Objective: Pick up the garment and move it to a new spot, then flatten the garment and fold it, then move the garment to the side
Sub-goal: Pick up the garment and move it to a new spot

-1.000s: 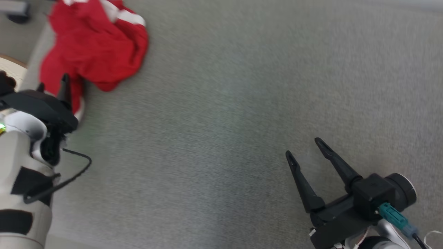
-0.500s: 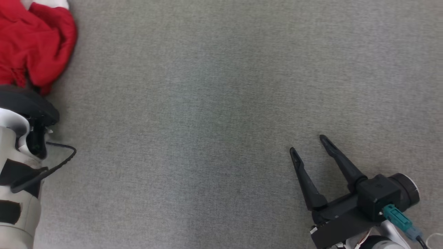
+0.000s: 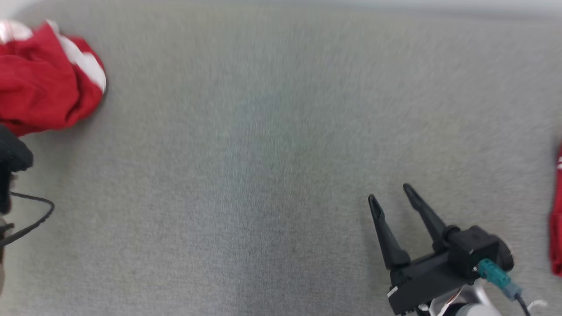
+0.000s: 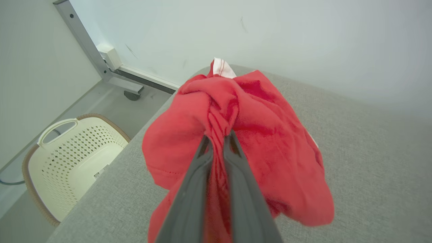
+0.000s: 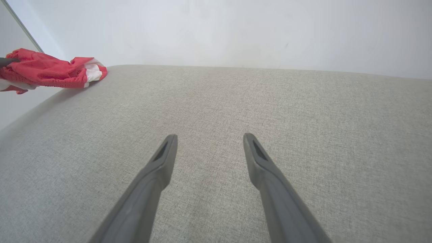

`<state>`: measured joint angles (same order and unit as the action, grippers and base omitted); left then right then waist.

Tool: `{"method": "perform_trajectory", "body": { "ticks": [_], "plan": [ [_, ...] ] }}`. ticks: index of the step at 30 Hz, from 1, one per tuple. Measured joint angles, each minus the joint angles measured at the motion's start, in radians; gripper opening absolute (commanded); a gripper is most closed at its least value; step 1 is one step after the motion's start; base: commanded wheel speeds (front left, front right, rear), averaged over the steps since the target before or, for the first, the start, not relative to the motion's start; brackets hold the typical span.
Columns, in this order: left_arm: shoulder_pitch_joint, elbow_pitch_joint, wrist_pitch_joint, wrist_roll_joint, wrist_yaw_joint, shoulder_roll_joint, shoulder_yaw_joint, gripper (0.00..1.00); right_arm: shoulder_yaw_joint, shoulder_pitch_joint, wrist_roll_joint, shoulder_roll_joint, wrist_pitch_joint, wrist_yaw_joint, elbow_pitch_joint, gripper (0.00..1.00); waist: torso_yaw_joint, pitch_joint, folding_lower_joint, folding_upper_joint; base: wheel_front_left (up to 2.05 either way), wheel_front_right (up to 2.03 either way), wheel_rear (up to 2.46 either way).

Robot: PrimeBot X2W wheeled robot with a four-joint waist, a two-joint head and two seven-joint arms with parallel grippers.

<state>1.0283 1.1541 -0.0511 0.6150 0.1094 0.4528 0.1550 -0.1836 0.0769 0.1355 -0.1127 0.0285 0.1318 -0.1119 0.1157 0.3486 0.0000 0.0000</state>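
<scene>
Your left gripper (image 4: 217, 139) is clamped on a bunched fold of the red garment (image 4: 266, 141), its 2 fingers nearly together with cloth pinched between them. The garment lies crumpled at the far left corner of the grey padded surface (image 3: 263, 175), right by its edge. A cream laundry basket (image 4: 74, 152) stands on the floor beside that edge. Your right gripper (image 3: 388, 197) hovers low over bare grey, fingers spread apart, holding nothing.

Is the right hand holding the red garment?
No, the right hand is open above the bare grey surface, and the red garment is far off.
</scene>
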Motion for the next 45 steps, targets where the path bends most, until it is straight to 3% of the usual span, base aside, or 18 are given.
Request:
{"method": "perform_trajectory", "body": {
  "ticks": [7, 14, 23, 24, 26, 31, 39, 40, 41, 42, 45],
  "plan": [
    [-0.032, -0.129, 0.004, 0.009, 0.015, 0.015, 0.023, 0.0, 0.027, -0.061, 0.014, 0.028, -0.047, 0.0, 0.101, 1.0, -0.02, -0.152, -0.0002, -0.0001, 0.0, 0.0, 0.0],
    [-0.127, -0.352, 0.034, 0.062, 0.017, -0.061, 0.05, 0.0, 0.069, -0.101, 0.02, 0.044, -0.073, 0.0, 0.14, 1.0, -0.05, -0.307, -0.0003, -0.0001, 0.0, 0.0, 0.0],
    [-0.253, -0.751, 0.063, 0.105, -0.068, -0.177, 0.069, 0.0, 0.068, -0.103, 0.02, 0.053, -0.064, 0.0, 0.142, 1.0, -0.15, -0.416, -0.0003, -0.0002, 0.0, 0.0, 0.0],
    [-0.313, -0.877, 0.083, 0.116, -0.094, -0.202, 0.081, 0.0, 0.063, -0.105, 0.019, 0.053, -0.055, 0.0, 0.135, 1.0, -0.197, -0.427, -0.0003, -0.0002, 0.0, 0.0, 0.0],
    [-0.377, -0.955, 0.099, 0.119, -0.12, -0.229, 0.104, 0.0, 0.061, -0.107, 0.019, 0.055, -0.048, 0.0, 0.127, 1.0, -0.246, -0.428, -0.0002, -0.0002, 0.0, 0.0, 0.0],
    [-0.459, -0.971, 0.093, 0.113, -0.14, -0.267, 0.149, 0.0, 0.06, -0.107, 0.019, 0.054, -0.041, 0.0, 0.121, 1.0, -0.322, -0.416, -0.0001, -0.0001, 0.0, 0.0, 0.0],
    [-0.514, -0.825, 0.063, 0.028, -0.134, -0.285, 0.26, 0.0, 0.069, -0.097, 0.019, 0.054, -0.038, 0.0, 0.111, 1.0, -0.389, -0.367, 0.0001, 0.0, 0.0, 0.0, 0.0],
    [-0.517, -0.791, 0.05, -0.004, -0.12, -0.278, 0.284, 0.15, 0.068, -0.097, 0.02, 0.054, -0.038, 0.0, 0.113, 1.0, -0.395, -0.359, 0.0, 0.0, 0.0, 0.0, 0.0],
    [-0.518, -0.76, 0.032, -0.015, -0.098, -0.279, 0.3, 0.7, 0.067, -0.097, 0.021, 0.055, -0.037, 0.0, 0.116, 1.0, -0.4, -0.351, 0.0002, 0.0, 0.0, 0.0, 0.0],
    [-0.521, -0.726, 0.016, -0.011, -0.076, -0.288, 0.311, 1.0, 0.062, -0.096, 0.023, 0.056, -0.036, 0.0, 0.12, 1.0, -0.405, -0.343, 0.0002, 0.0, 0.0, 0.0, 0.0],
    [-0.541, -0.618, -0.019, -0.012, -0.047, -0.315, 0.339, 1.0, 0.053, -0.095, 0.028, 0.057, -0.036, 0.0, 0.129, 1.0, -0.415, -0.325, 0.0001, 0.0, 0.0, 0.0, 0.0]
  ]
}}
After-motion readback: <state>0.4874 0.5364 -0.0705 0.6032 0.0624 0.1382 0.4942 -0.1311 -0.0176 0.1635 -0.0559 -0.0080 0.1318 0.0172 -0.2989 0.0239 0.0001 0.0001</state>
